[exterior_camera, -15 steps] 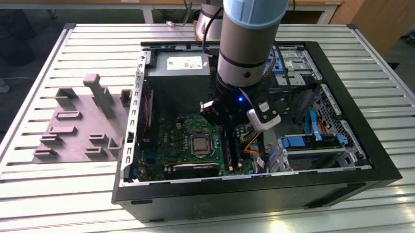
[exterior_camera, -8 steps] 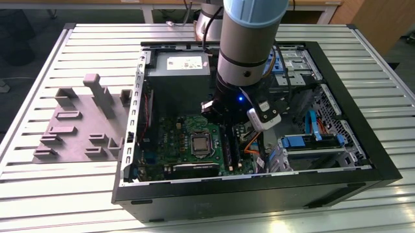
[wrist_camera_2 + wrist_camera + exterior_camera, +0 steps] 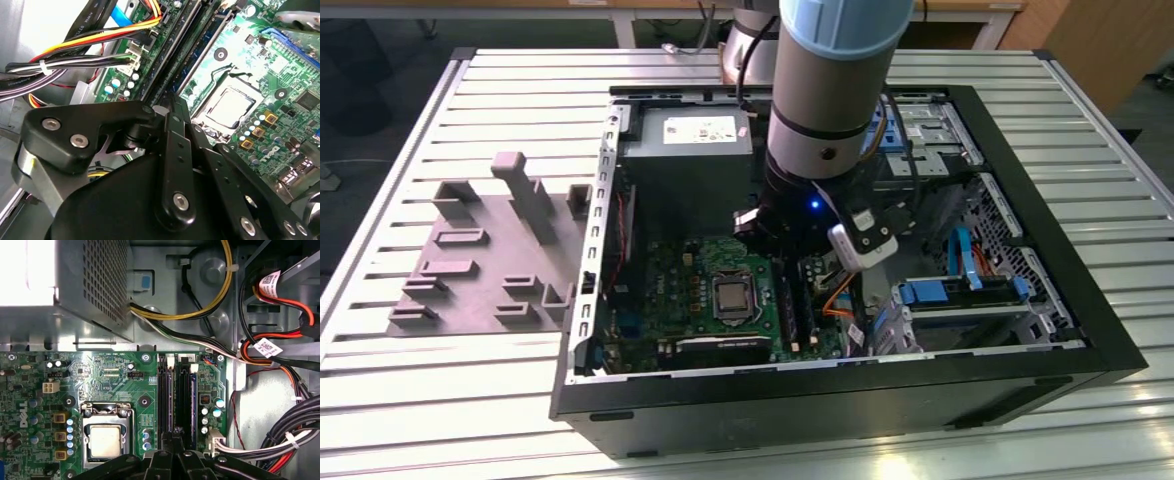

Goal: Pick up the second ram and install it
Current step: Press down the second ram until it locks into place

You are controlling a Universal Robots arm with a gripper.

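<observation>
Hand low inside the open computer case, over the long black sockets of the green board. Impossible to tell whether spread, pressed together or pinching something: in both wrist views black links in front of the tip.

Second ram standing on edge in the socket nearer to the processor, directly ahead of the hand. In the second wrist view, a thin dark blue-green strip running away from the tip of the hand. Contact between hand and strip not clear. In the exterior view, the same strip as a dark line just under the wrist of the arm. Another long socket just beside it, on the side away from the processor.

Processor with its square metal lid in a silver frame, near the sockets, seen also in the second wrist view and in the exterior view.

Grey power supply with a perforated side at the far edge of the board, with a pale label on top in the exterior view. Bundles of yellow, red, black and white cables beside the sockets, on the side away from the processor.

Case lying on the ribbed metal bench. Grey moulded holder block on the bench, at the exterior view's left, close to the wall of the case.
</observation>
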